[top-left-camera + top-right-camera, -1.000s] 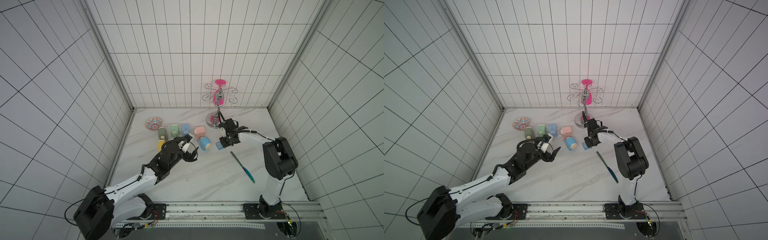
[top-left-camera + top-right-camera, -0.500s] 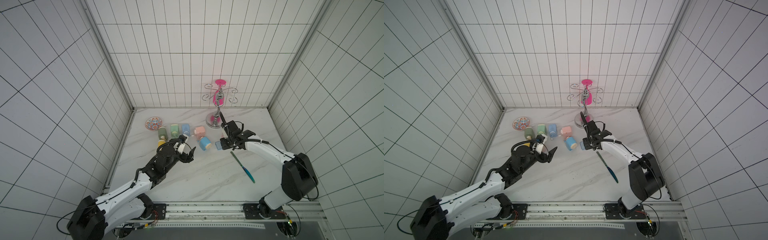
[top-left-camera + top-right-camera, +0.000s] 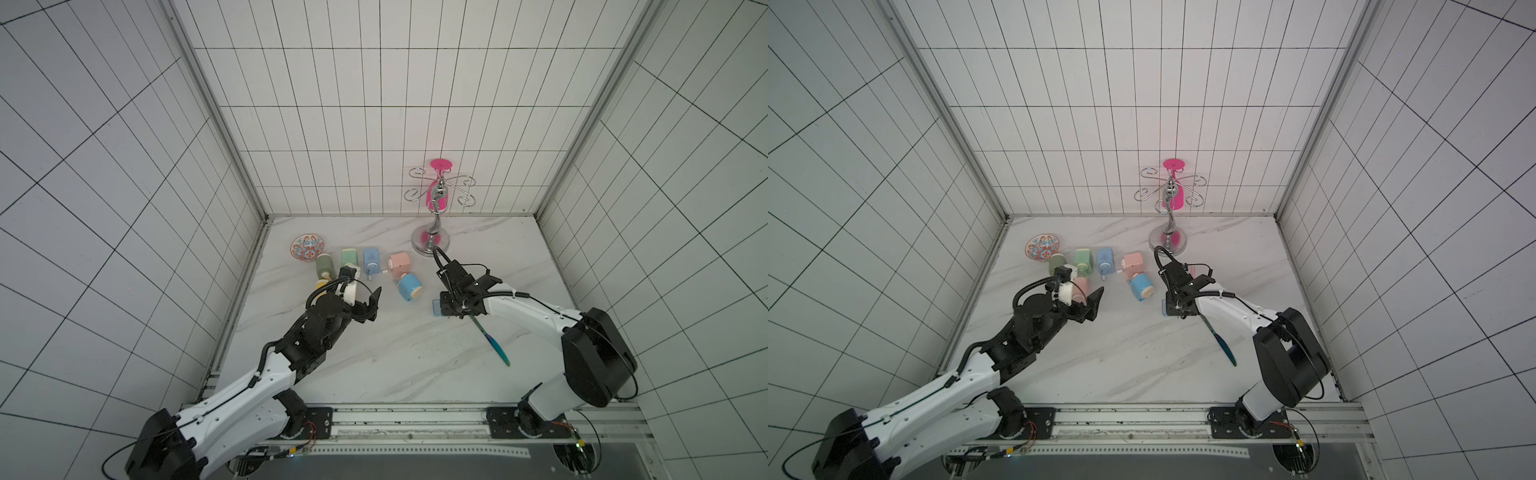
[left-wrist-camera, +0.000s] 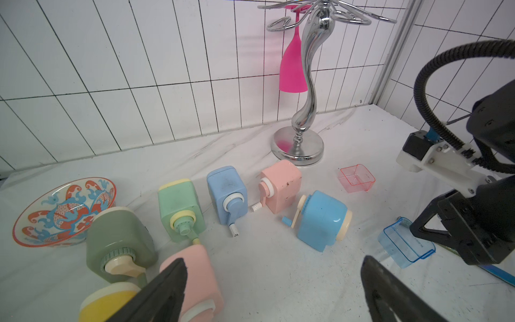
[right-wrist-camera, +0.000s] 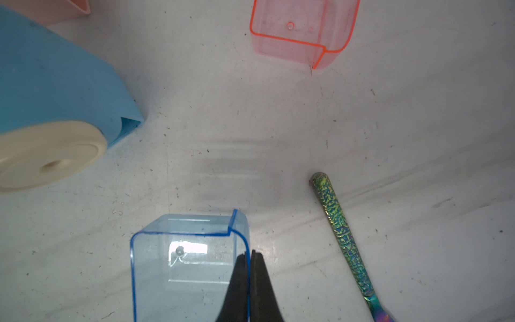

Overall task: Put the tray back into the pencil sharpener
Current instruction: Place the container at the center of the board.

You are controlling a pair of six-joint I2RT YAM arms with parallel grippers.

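Right gripper [image 5: 248,255] is clamping a side wall of the blue tray [image 5: 184,264] near the tipped-over blue sharpener [image 5: 55,97], while left gripper [image 4: 273,260] is hovering with jaws spread wide.

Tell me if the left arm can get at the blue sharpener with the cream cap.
Probably yes: the open left gripper faces that blue pencil sharpener across bare tabletop, with nothing between.

On the white marbled tabletop [image 3: 395,357], a patterned bowl [image 3: 307,248] is seen at ten o'clock. Pencil sharpeners [image 3: 371,259] are laid toward eleven. A chrome stand [image 3: 430,243] is set at one, with a pink tray [image 4: 356,178] near it. An iridescent utensil [image 3: 494,343] is laid at four.
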